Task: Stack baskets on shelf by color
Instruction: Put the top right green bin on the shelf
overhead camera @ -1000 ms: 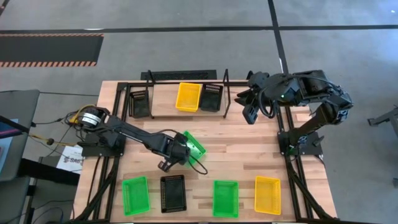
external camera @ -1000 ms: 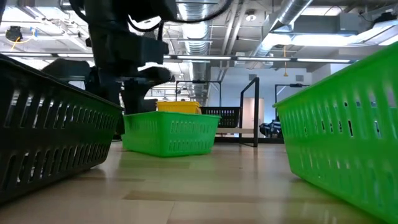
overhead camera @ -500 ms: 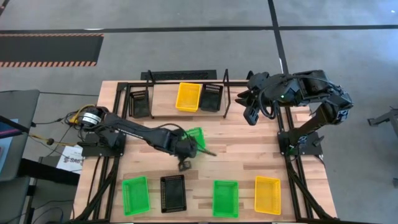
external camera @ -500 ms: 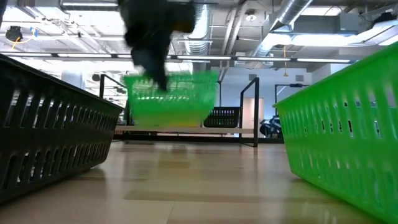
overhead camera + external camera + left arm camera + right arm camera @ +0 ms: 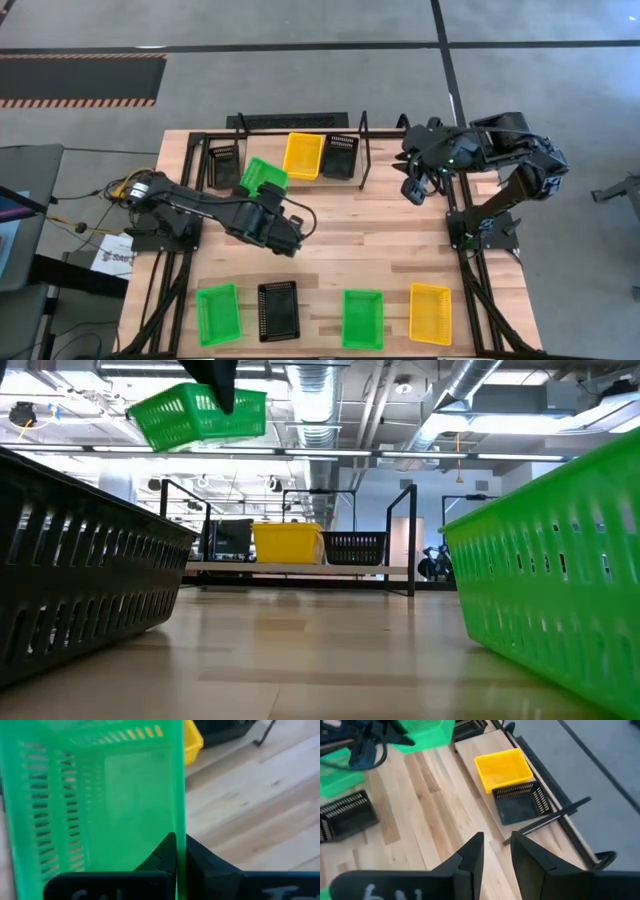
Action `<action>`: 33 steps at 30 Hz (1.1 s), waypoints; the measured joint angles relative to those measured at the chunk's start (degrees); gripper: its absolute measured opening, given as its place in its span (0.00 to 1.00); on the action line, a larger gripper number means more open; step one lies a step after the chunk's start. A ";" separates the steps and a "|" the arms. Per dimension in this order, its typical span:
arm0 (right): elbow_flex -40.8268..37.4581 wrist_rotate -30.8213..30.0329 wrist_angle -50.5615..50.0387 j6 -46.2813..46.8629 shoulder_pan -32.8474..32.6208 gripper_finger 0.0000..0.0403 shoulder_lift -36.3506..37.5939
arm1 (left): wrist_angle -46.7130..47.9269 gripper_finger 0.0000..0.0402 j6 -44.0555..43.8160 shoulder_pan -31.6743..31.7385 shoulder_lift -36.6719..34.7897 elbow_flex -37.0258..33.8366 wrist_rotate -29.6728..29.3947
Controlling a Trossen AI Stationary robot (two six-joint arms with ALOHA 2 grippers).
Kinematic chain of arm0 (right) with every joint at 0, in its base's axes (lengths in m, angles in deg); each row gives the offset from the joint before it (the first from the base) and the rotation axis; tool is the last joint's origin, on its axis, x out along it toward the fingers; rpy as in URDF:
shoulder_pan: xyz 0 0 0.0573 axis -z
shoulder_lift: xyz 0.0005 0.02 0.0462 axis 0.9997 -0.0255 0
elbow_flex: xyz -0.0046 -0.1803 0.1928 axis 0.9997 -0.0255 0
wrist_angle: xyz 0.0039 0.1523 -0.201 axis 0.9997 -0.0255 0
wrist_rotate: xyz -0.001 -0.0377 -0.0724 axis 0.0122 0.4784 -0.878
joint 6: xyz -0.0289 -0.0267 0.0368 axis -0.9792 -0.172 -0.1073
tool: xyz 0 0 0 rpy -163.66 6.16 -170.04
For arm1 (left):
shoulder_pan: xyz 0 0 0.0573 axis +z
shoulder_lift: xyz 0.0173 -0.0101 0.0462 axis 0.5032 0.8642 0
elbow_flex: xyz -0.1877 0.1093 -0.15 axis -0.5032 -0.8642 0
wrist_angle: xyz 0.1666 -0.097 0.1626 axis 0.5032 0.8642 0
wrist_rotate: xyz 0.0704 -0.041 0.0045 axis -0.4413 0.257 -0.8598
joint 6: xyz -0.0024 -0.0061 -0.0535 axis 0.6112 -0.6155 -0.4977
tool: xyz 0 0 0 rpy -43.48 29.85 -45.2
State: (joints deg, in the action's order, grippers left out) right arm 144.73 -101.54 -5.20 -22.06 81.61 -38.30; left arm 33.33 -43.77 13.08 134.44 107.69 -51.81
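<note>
My left gripper is shut on a green basket and holds it in the air, tilted, just in front of the shelf. On the shelf stand a yellow basket and a black basket; another black basket stands on the table, left of the shelf. Near the table's front edge stand a green basket, a black one, a second green one and a yellow one. My right gripper hangs open to the right of the shelf, with nothing between its fingers. My left gripper pinches one side wall of the green basket, with one finger inside the basket and one outside. The fingers come slanting down from the near side. The basket is lifted clear of table and shelf, tilted.
The shelf's upright black wire loops stand at its ends. Bare tabletop lies between the shelf and the front row of baskets. Cables lie by the left arm's base.
My left gripper has lifted the green basket off the middle of the table and carried it up and toward the far edge, to the shelf's left half. The wrist has rolled, and the basket has turned with it and now hangs tilted. My right gripper has tipped downward a little.
</note>
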 joint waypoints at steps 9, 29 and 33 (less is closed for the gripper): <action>0.49 -1.34 -0.02 -1.77 3.84 0.20 1.34 | -1.69 0.00 -4.19 1.73 -3.29 -4.55 -0.01; 0.45 -10.52 -0.02 -2.83 11.22 0.01 8.19 | -12.80 0.00 23.70 20.49 -3.76 -4.62 4.19; 0.43 -13.01 -0.02 -2.17 11.88 0.01 12.21 | -13.25 0.00 24.47 23.44 -3.76 -4.62 5.81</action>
State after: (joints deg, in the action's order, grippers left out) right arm 145.15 -114.55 -5.22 -24.23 93.48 -26.09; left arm 20.07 -19.29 36.52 130.68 103.07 -46.00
